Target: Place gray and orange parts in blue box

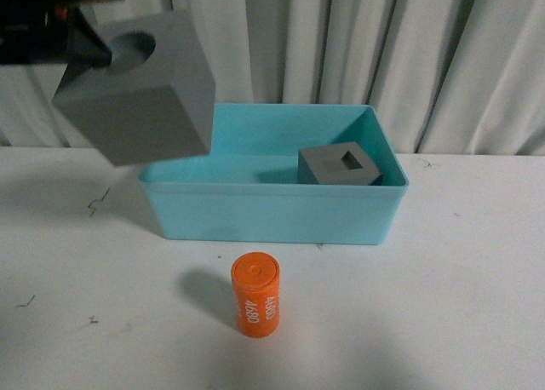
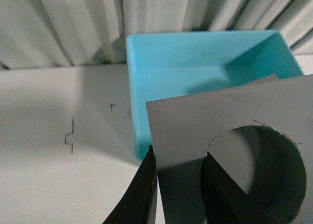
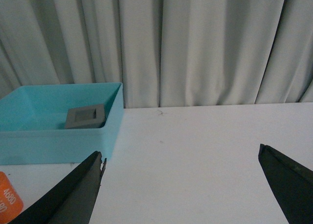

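My left gripper [image 1: 89, 49] is shut on the gray cube with the round recess [image 1: 140, 92], one finger inside the recess, holding it tilted in the air above the left end of the blue box [image 1: 272, 211]. In the left wrist view the cube [image 2: 195, 121] fills the near side, with the box [image 2: 166, 57] beyond. The gray cube with the square recess [image 1: 339, 165] lies inside the box at its right end; it also shows in the right wrist view [image 3: 86, 117]. The orange cylinder [image 1: 255, 295] stands on the table in front of the box. My right gripper [image 3: 181, 158] is open and empty over bare table right of the box [image 3: 58, 131].
A white table [image 1: 460, 305] carries everything, with small dark marks at its left [image 1: 94, 204]. A pleated white curtain [image 1: 383, 41] hangs close behind the box. The orange cylinder's edge [image 3: 9, 198] shows beside my right gripper's finger.
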`<control>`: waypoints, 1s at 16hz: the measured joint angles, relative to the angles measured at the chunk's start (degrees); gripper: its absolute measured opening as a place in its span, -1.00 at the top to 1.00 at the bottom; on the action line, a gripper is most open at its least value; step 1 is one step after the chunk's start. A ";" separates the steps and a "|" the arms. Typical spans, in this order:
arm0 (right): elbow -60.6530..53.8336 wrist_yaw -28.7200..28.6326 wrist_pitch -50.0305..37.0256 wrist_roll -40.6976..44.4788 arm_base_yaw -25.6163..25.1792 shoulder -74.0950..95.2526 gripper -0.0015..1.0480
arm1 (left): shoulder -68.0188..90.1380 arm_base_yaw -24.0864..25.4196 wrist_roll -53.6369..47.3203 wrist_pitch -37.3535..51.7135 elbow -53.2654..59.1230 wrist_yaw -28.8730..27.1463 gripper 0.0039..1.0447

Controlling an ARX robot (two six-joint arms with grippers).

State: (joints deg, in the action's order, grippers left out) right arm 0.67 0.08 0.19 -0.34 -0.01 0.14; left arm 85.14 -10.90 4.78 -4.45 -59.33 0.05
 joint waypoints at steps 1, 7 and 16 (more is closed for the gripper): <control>0.00 0.00 -0.02 0.00 0.00 0.00 -0.87 | 5.40 -1.64 -0.37 1.57 -6.58 -2.43 0.61; 0.00 0.00 0.00 0.00 0.00 0.00 -0.87 | 28.28 -3.85 -6.54 3.72 -23.23 -9.70 0.62; 0.00 -0.02 0.00 0.00 0.00 0.00 -0.87 | 37.18 -2.29 -8.28 3.39 -26.71 -11.65 0.63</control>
State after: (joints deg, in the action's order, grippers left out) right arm 0.67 0.05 0.19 -0.34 -0.01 0.14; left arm 122.32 -13.19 -3.51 -1.06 -86.04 -11.60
